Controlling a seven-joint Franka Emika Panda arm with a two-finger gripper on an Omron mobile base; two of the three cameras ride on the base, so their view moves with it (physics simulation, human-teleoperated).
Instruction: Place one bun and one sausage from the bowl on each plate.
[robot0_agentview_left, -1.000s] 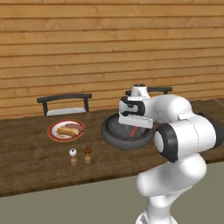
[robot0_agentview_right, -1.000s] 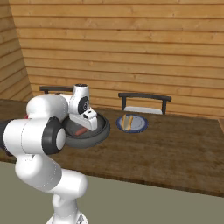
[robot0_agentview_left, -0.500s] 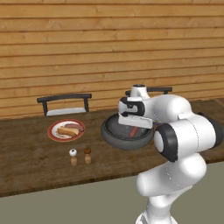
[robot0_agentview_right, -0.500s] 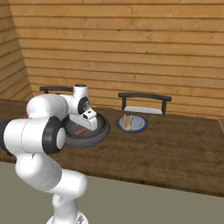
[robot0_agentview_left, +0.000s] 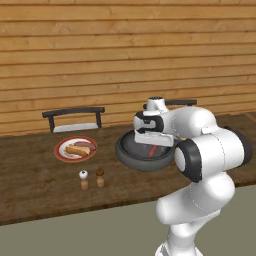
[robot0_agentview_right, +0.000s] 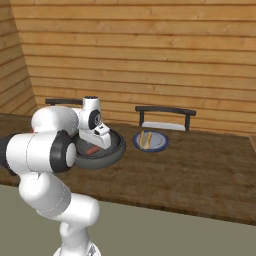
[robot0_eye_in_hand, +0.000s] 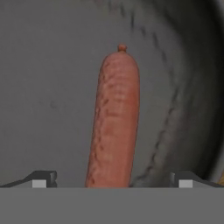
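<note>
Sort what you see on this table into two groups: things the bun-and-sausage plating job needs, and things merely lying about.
Job: bowl, sausage, red-rimmed plate, blue-grey plate, gripper.
Lying about: salt and pepper shakers, two dark chairs.

The dark grey bowl (robot0_agentview_left: 131, 155) sits mid-tabletop holding one sausage (robot0_eye_in_hand: 113, 122). The red-rimmed plate (robot0_agentview_left: 62, 153), toward the left edge, carries a bun and a sausage; the blue-grey plate (robot0_agentview_right: 159, 144), to the right, carries a bun (robot0_agentview_right: 145, 139).
</note>
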